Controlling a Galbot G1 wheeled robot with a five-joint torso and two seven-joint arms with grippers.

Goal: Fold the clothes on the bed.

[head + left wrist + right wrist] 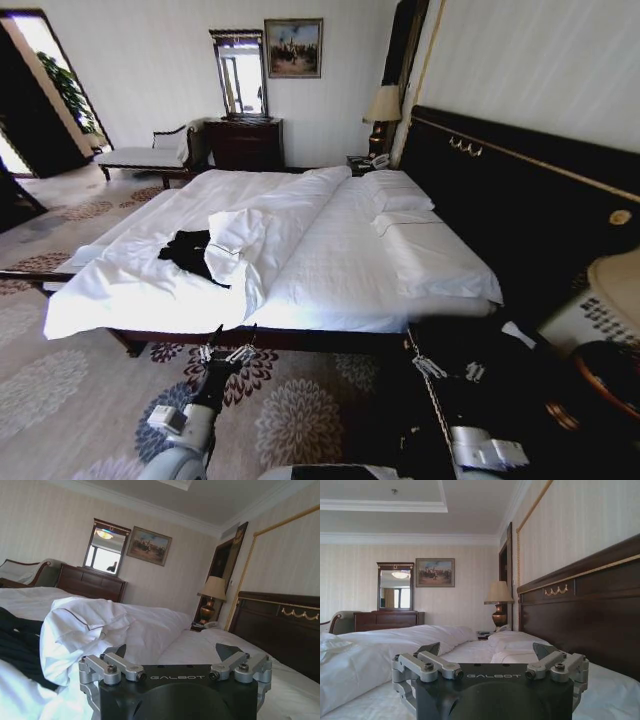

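Black T-shirt (187,250) — crumpled, unfolded, beside the turned-back duvet (240,243) fold; left gripper (228,351) and right gripper (447,369), both spread and empty, short of it — folding unstarted.

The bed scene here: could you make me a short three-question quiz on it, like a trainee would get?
1. True or false: the black T-shirt lies neatly folded on the bed.
2. What partly overlaps the T-shirt? A) a pillow B) a turned-back fold of white duvet C) the table lamp
3. Fill in: the left gripper and right gripper both hang short of the bed's near edge with fingers ____.

Key:
1. False; it lies crumpled.
2. B
3. open
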